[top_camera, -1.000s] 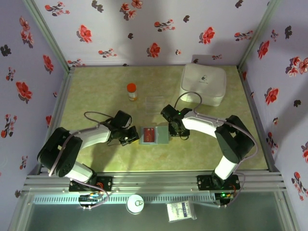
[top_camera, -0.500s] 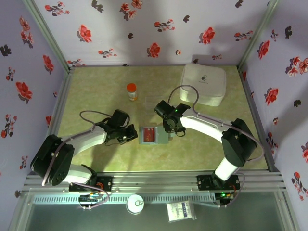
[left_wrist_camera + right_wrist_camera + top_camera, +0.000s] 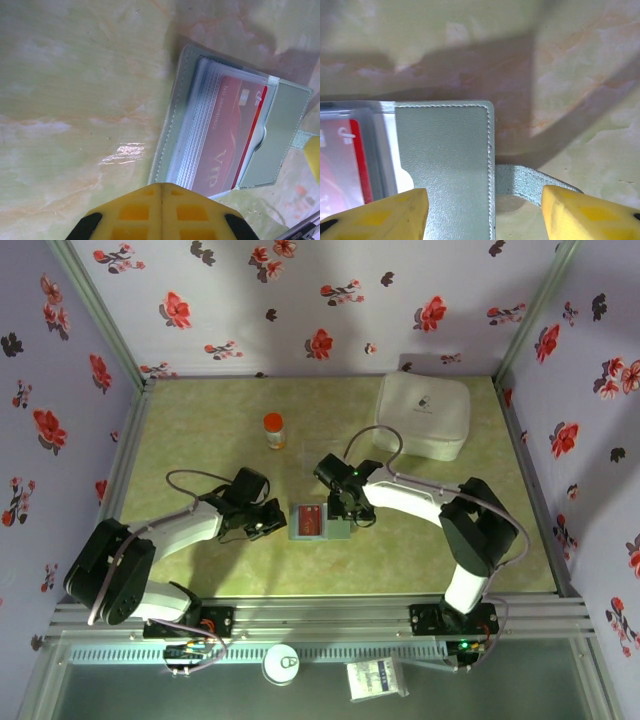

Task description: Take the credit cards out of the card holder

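Observation:
The grey-blue card holder (image 3: 320, 522) lies open on the table between both arms. A red-orange credit card (image 3: 231, 132) sits in its clear sleeves; its edge also shows in the right wrist view (image 3: 342, 165). My left gripper (image 3: 272, 520) is shut at the holder's left edge, with its fingertips (image 3: 161, 186) pressed together just short of the holder (image 3: 175, 115). My right gripper (image 3: 343, 510) is open above the holder's right flap (image 3: 445, 160). One finger (image 3: 395, 210) is over the flap, the other (image 3: 585, 212) beside the strap tab (image 3: 530, 182).
A big white rounded case (image 3: 422, 415) stands at the back right. A small orange-capped bottle (image 3: 273, 430) stands at the back middle, with a clear plastic tray (image 3: 322, 455) beside it. Flowered walls close in the table on three sides.
My right gripper has slid left along the holder's far edge and its arm has bent further. My left gripper edged slightly away from the holder's left side. The holder has stayed in place.

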You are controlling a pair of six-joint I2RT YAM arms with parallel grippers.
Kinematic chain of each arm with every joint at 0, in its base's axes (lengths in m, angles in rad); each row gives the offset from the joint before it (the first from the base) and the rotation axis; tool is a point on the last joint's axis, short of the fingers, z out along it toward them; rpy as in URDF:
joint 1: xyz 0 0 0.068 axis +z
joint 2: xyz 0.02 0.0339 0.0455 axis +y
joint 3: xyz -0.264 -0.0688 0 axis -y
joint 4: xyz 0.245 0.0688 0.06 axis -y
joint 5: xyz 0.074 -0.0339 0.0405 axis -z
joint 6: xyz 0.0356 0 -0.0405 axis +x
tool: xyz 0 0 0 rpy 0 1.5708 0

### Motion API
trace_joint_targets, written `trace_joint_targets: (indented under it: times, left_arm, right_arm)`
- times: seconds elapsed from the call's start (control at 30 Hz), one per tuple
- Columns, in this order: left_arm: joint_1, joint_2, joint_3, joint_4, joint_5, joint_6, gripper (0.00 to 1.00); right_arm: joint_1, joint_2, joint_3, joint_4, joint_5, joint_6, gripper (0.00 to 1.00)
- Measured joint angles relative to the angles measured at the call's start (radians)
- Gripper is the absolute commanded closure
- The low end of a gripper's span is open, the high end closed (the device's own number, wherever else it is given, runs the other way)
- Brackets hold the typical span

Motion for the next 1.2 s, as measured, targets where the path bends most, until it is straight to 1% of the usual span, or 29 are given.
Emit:
trace_joint_targets:
  times: [0.33, 0.53, 0.83, 1.03, 1.2]
  left_arm:
    - [0.000, 0.009, 0.000, 0.001, 0.000, 0.000, 0.97]
    - [0.000, 0.011, 0.000, 0.002, 0.000, 0.000, 0.97]
    - [0.003, 0.015, 0.000, 0.016, 0.000, 0.000, 0.97]
    - [0.011, 0.015, 0.001, 0.014, 0.000, 0.000, 0.94]
    - [0.014, 0.016, 0.023, 0.015, 0.002, 0.000, 0.95]
  right_arm:
    - [0.000, 0.076, -0.026, 0.037, -0.004, 0.002, 0.33]
    - [-0.003, 0.079, -0.034, 0.056, -0.015, 0.002, 0.34]
    - [-0.013, 0.059, -0.061, 0.085, -0.026, 0.002, 0.34]
    - [-0.013, 0.044, -0.060, 0.072, -0.022, -0.006, 0.36]
    - [-0.013, -0.002, -0.048, 0.047, -0.014, -0.028, 0.36]
